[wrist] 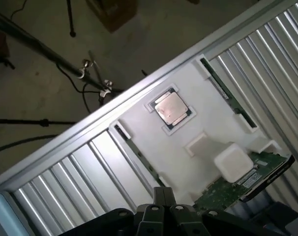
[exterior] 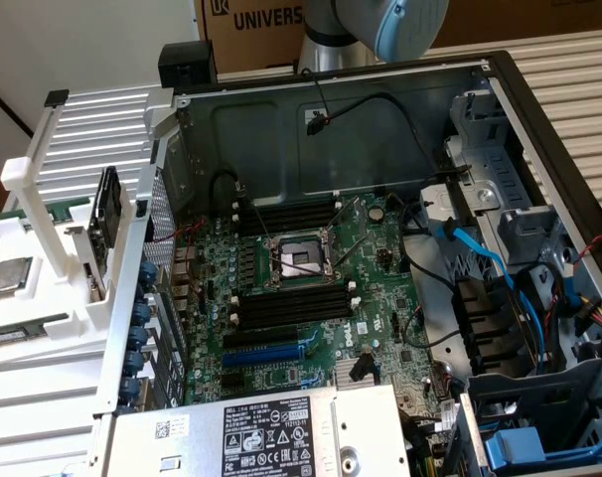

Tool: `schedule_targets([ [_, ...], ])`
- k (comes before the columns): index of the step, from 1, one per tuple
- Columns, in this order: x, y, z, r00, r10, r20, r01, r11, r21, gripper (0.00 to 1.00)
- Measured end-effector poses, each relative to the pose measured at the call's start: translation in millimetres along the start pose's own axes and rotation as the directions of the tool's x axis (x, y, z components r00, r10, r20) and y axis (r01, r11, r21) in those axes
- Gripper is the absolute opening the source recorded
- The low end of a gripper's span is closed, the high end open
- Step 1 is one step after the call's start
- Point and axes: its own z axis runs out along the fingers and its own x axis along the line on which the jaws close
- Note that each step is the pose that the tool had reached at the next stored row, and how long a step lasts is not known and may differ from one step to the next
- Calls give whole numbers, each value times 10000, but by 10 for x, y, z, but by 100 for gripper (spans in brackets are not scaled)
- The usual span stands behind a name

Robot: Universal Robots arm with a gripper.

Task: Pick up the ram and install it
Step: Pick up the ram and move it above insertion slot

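Wrist view: ram stands on edge in a groove of the white holder, well apart from the open computer case. Gripper is clenched, holding nothing, and hovers over the holder, nearer the second ram stick.

Risks, judged:
- Closed fingers coming down would hit a stick's edge instead of straddling it.
- A tight groove could bind the stick.
- Loose cables in the case could snag.

Count: two ram sticks, one CPU chip, one circuit card, two banks of empty black slots, one blue slot.
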Motion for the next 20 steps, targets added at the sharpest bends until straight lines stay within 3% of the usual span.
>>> schedule_targets([
  [4, 0, 0, 1, 9957, -921, 65, 921, 9957, 108, 10],
  [7, 0, 0, 2, 9864, -1642, 107, 1640, 9863, 191, 10],
  [8, 0, 0, 2, 9797, -2001, 120, 1998, 9796, 223, 10],
  [10, 0, 0, 7, 9519, -3062, 148, 3057, 9517, 298, 10],
  [12, 0, 0, 10, 9404, -3397, 152, 3392, 9402, 317, 10],
  [14, 0, 0, 17, 9128, -4080, 161, 4073, 9126, 350, 10],
  [15, 0, 0, 25, 8913, -4531, 165, 4523, 8911, 377, 10],
  [17, 1, 0, 31, 8822, -4706, 165, 4698, 8819, 386, 10],
  [20, 1, 0, 47, 8810, -4729, 169, 4720, 8807, 395, 10],
])
